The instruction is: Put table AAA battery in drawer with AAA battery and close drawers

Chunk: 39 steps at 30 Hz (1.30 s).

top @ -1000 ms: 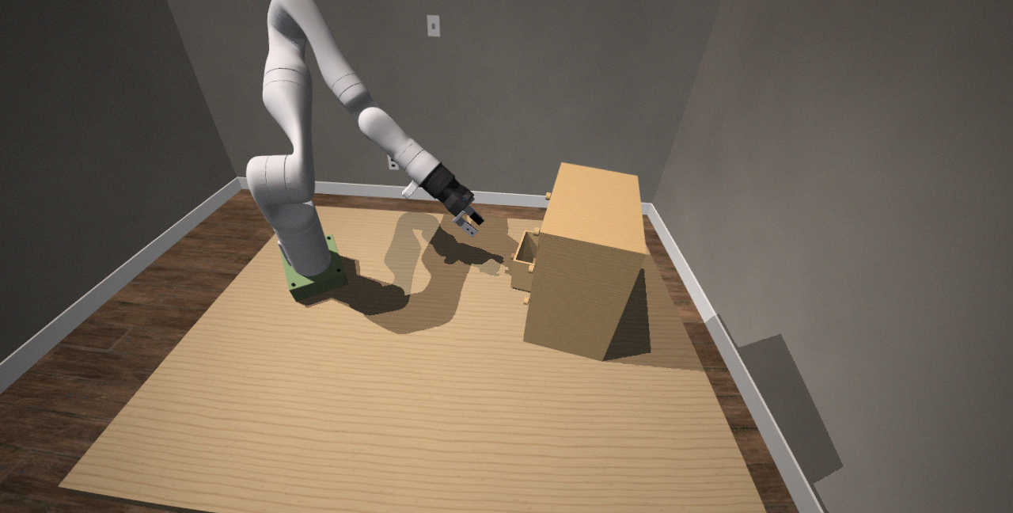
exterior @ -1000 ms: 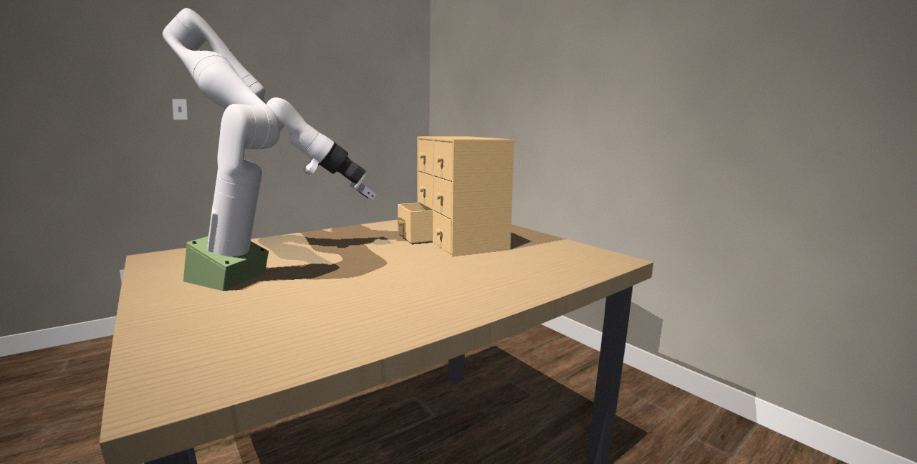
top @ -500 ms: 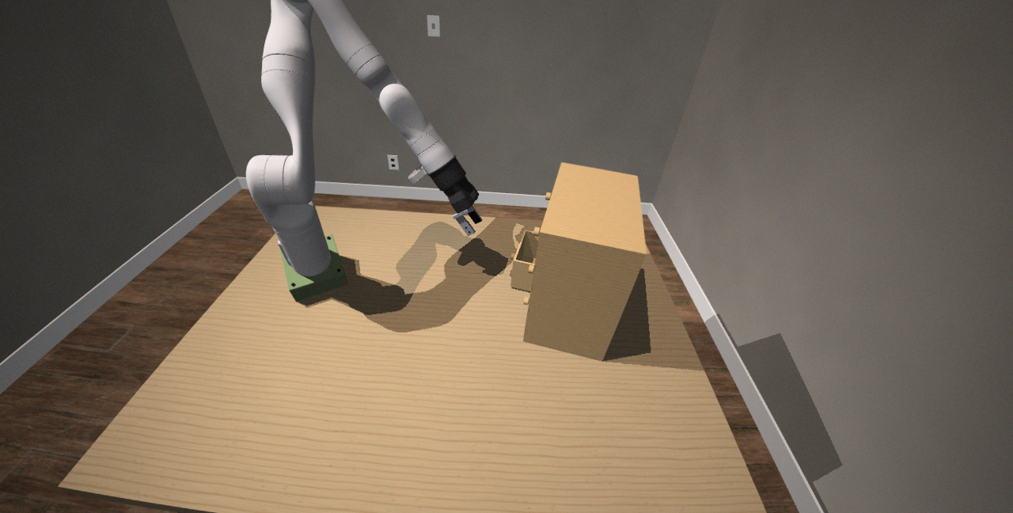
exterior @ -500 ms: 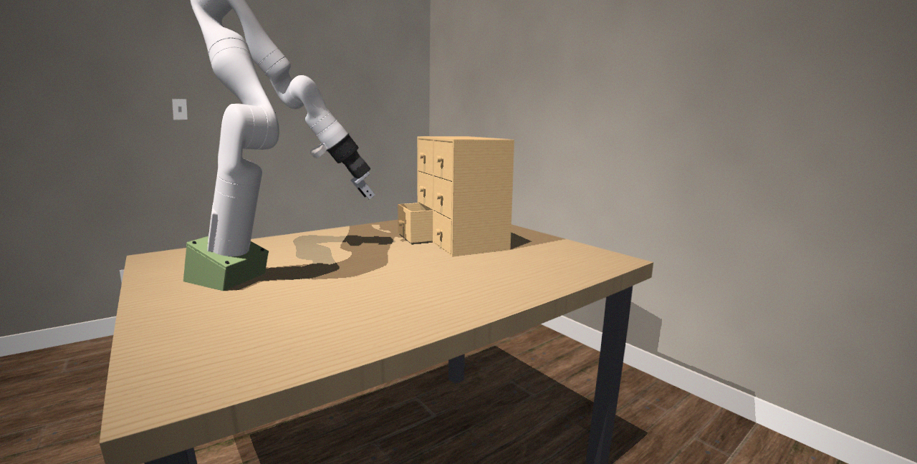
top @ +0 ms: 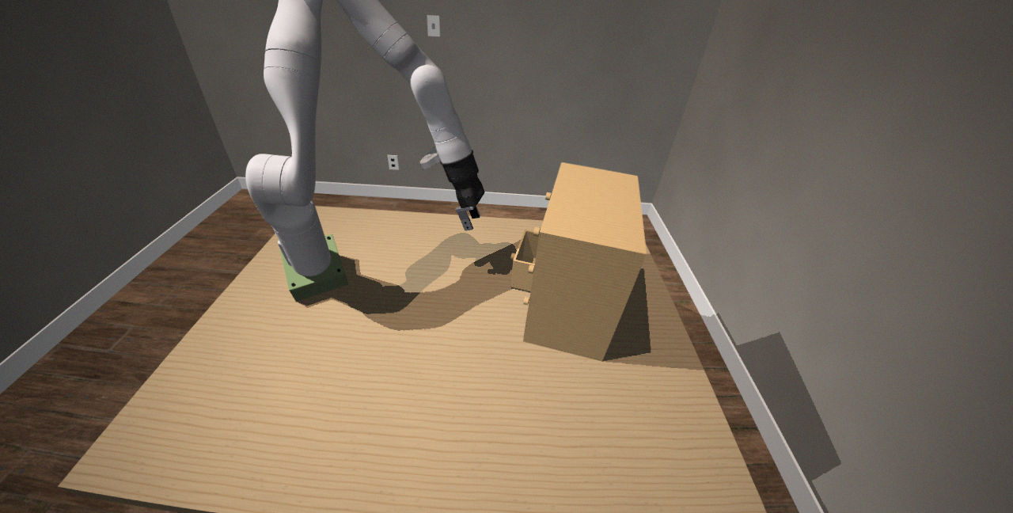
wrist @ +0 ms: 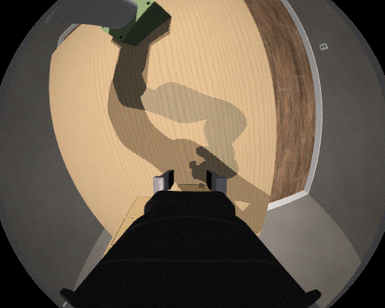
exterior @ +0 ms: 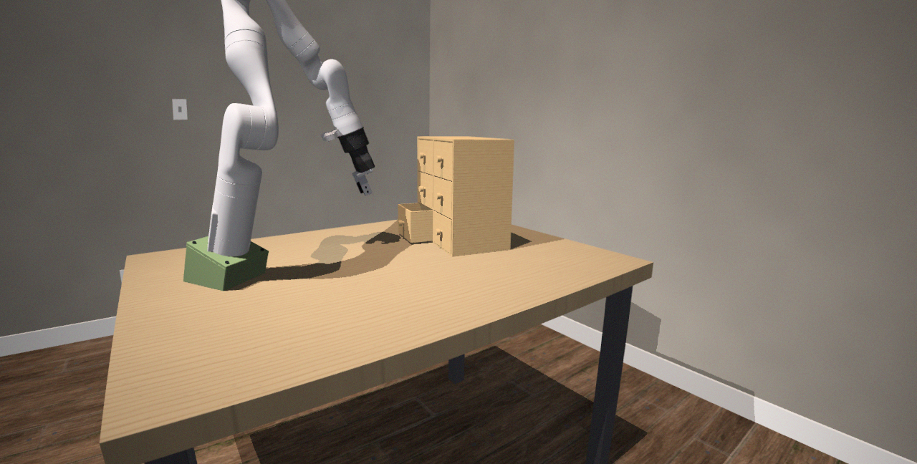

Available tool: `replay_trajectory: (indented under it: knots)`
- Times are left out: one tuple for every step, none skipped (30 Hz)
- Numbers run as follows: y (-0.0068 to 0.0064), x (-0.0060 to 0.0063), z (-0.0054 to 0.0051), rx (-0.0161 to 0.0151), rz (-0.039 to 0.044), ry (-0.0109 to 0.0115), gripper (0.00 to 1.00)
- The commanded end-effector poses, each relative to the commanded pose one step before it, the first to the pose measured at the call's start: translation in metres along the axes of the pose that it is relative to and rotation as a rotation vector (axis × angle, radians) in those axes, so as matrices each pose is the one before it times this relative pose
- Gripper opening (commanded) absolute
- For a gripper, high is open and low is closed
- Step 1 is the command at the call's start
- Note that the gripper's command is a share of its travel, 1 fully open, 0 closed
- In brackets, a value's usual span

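The chest (top: 587, 290) (exterior: 482, 198) (wrist: 134, 207) stands upright, with two columns of drawers. Its bottom drawer in the far column (top: 521, 275) (exterior: 420, 225) is pulled part way out and looks level. The other drawers look pushed in. My gripper (top: 469, 220) (exterior: 363, 184) (wrist: 190, 176) is open with nothing between the fingers. It points steeply down, in front of the chest and higher than the open drawer. No AAA battery can be made out in any view. The floor of the open drawer is hidden.
The robot's green base (top: 316, 284) (exterior: 224, 268) (wrist: 147, 26) is bolted to the table (top: 425, 397) (exterior: 333, 333) (wrist: 85, 107), across from the drawer fronts. Dark arm shadows fall between base and chest. Knobs stick out from the drawer fronts. A wall rises behind the chest.
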<state>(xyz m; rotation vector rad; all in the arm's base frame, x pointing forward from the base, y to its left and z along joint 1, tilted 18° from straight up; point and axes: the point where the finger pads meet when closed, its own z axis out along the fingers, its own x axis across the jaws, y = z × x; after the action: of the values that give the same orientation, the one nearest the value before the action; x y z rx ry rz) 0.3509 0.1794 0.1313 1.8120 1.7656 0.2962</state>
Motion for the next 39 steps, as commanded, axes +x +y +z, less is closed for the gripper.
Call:
replay_trajectory:
  knots:
    - [0.00934,0.00126,-0.00007,0.04583,0.02841,0.01238,1.0]
    - [0.00013,0.0002,-0.00091,0.01728,-0.00023,0.00114,1.0]
    - [0.00008,0.0003,-0.00114,0.01709,-0.00039,0.00195,1.0]
    - [0.00003,0.00039,-0.00135,0.01682,-0.00056,0.00271,1.0]
    - [0.0005,-0.00037,-0.00018,0.0153,0.0006,-0.00243,1.0]
    - [0.00043,-0.00033,-0.00016,0.01517,0.00054,-0.00225,1.0]
    - [0.00031,-0.00021,-0.00028,0.01509,0.00034,-0.00147,1.0]
    - [0.00021,-0.00009,-0.00038,0.01493,0.00014,-0.00074,1.0]
    - [0.0,0.0,0.0,0.0,0.0,0.0,1.0]
    - [0.0,0.0,0.0,0.0,0.0,0.0,1.0]
    - [0.00012,0.00002,-0.00048,0.01467,-0.00005,-0.00006,1.0]
    - [0.00005,0.00013,-0.00056,0.01435,-0.00022,0.00056,1.0]
    - [-0.00001,0.00022,-0.00063,0.01395,-0.00038,0.00111,1.0]
    - [-0.00006,0.0003,-0.00069,0.01349,-0.00052,0.0016,1.0]
    - [-0.00009,0.00037,-0.00074,0.01297,-0.00065,0.00201,1.0]
    - [0.00011,0.00005,-0.00051,0.01268,-0.00007,0.00018,1.0]
    - [0.00035,-0.00035,-0.0002,0.01253,0.00067,-0.00212,1.0]
    - [0.00027,-0.00025,-0.00024,0.01202,0.00048,-0.00156,1.0]
    - [0.0002,-0.00017,-0.00027,0.01146,0.00032,-0.00107,1.0]
    - [0.00015,-0.0001,-0.0003,0.01085,0.00018,-0.00066,1.0]
    - [0.0001,-0.00004,-0.00031,0.01019,0.00007,-0.00031,1.0]
    - [0.00007,0.00001,-0.00032,0.00951,-0.00003,-0.00003,1.0]
    - [0.00004,0.00004,-0.00032,0.0088,-0.0001,0.00019,1.0]
    - [0.00002,0.00007,-0.00031,0.00808,-0.00016,0.00036,1.0]
    - [0.00001,0.00009,-0.0003,0.00735,-0.0002,0.00047,1.0]
    - [0.0,0.0,0.0,0.0,0.0,0.0,1.0]
    - [0.0,0.0,0.0,0.0,0.0,0.0,1.0]
    - [-0.00001,0.0001,-0.00029,0.00663,-0.00022,0.00055,1.0]
    - [-0.00001,0.00011,-0.00027,0.00591,-0.00024,0.00058,1.0]
    - [-0.00002,0.00011,-0.00024,0.00521,-0.00023,0.00059,1.0]
    - [-0.00002,0.0001,-0.00022,0.00452,-0.00022,0.00057,1.0]
    - [-0.00002,0.00009,-0.00019,0.00387,-0.00021,0.00053,1.0]
    - [-0.00002,0.00008,-0.00016,0.00325,-0.00019,0.00047,1.0]
    - [-0.00002,0.00007,-0.00014,0.00266,-0.00016,0.0004,1.0]
    - [-0.00001,0.00006,-0.00011,0.00212,-0.00013,0.00034,1.0]
    - [-0.00001,0.00005,-0.00009,0.00163,-0.0001,0.00027,1.0]
    - [-0.00001,0.00004,-0.00006,0.00119,-0.00008,0.0002,1.0]
    - [-0.00001,0.00002,-0.00004,0.00082,-0.00005,0.00014,1.0]
    - [0.0,0.00002,-0.00003,0.00051,-0.00003,0.00009,1.0]
